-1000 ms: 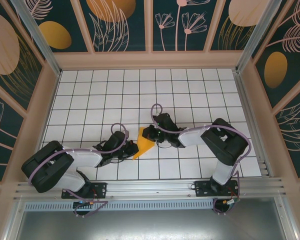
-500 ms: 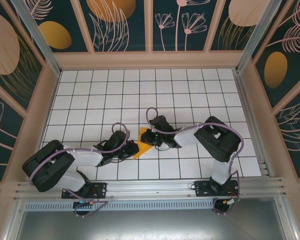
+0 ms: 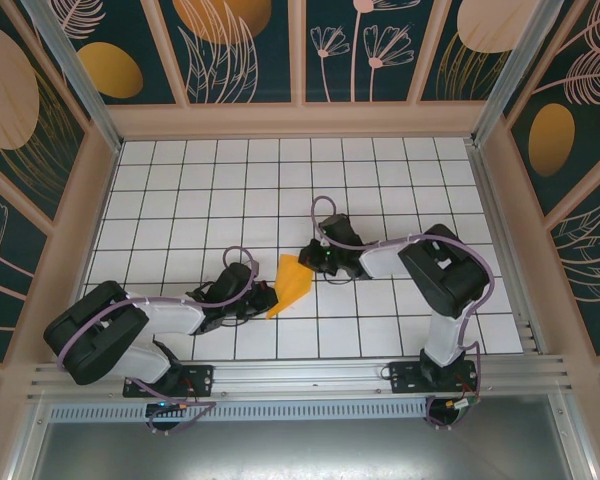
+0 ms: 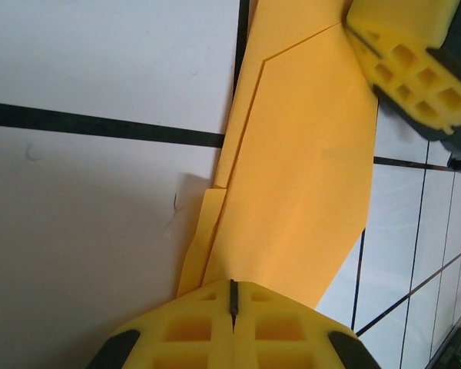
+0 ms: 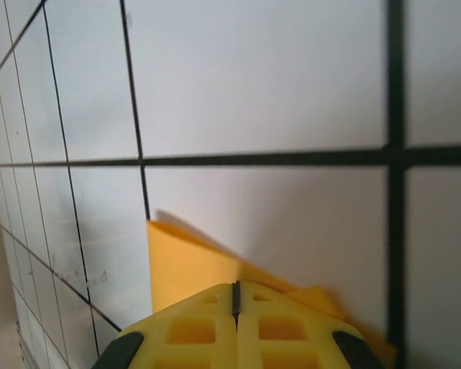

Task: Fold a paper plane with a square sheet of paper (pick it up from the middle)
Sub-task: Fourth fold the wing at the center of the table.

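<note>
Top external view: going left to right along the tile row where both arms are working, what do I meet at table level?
left pincer → folded paper → right pincer

**Q:** What surface is seen from above?
**A:** A white tabletop ruled with black grid lines is shown, enclosed on three sides by pale wooden framing.

**Q:** How are the walls finished?
**A:** Dark teal wallpaper panels, printed with orange ovals and pale leaf and flower outlines, are set between the frame members. Aluminium rails are laid along the near edge, with a perforated metal strip just below. Even, diffuse light is cast throughout.
</note>
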`<state>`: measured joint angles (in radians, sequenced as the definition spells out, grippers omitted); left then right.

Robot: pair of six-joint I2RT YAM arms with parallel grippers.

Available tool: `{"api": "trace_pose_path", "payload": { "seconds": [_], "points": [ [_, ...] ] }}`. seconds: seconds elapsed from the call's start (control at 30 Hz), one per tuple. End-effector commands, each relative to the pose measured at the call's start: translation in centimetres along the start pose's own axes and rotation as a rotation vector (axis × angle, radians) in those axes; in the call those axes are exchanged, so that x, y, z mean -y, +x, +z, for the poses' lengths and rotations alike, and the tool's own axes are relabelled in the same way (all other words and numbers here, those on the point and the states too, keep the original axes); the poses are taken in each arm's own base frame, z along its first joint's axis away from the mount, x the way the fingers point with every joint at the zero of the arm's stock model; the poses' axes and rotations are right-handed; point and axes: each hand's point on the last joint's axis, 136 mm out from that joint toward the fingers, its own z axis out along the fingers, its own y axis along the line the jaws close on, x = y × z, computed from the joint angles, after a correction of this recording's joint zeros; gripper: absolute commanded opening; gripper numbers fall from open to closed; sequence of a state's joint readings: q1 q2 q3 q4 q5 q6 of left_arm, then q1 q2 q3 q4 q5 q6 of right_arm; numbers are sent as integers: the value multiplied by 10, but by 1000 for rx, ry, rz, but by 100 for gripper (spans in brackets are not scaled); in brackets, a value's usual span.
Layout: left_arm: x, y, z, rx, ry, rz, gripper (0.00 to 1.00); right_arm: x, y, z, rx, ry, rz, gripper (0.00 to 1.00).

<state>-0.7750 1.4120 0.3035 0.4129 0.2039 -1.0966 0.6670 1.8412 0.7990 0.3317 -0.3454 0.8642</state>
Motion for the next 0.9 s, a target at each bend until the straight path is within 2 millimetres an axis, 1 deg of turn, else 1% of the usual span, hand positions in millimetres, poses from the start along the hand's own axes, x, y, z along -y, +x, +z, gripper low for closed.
{"api": "trace_pose_path", "payload": {
  "seconds": [0.0, 0.1, 0.2, 0.27, 0.33, 0.4, 0.43, 0.5, 0.6, 0.73, 0.87],
  "points": [
    [-83, 38, -10, -115, -287, -22, 0, 50, -22, -6, 66, 148, 31, 5],
    [-83, 38, -10, -116, -288, -19, 0, 46, -32, -10, 72, 133, 23, 5],
    [-82, 38, -10, -112, -285, -18, 0, 32, -43, -17, 88, 108, -5, 5],
    [-82, 38, -10, -114, -285, -15, 0, 15, -47, -23, 92, 65, -33, 6],
    [-81, 37, -10, -112, -283, -15, 0, -6, -51, -35, 111, 19, -62, 6],
    [-81, 37, -11, -109, -281, -14, 0, -21, -49, -44, 124, -8, -84, 6],
    [-80, 36, -11, -106, -278, -12, 0, -29, -46, -48, 128, -24, -95, 7],
    [-78, 36, -11, -104, -274, -11, 0, -40, -35, -48, 110, -51, -111, 7],
    [-77, 34, -11, -100, -268, -10, 0, -54, -3, -34, 35, -90, -133, 6],
    [-76, 34, -11, -99, -265, -9, 0, -59, 36, -11, -51, -96, -137, 5],
    [-76, 33, -11, -96, -266, -10, 0, -56, 59, 1, -99, -86, -128, 3]
  ]
}}
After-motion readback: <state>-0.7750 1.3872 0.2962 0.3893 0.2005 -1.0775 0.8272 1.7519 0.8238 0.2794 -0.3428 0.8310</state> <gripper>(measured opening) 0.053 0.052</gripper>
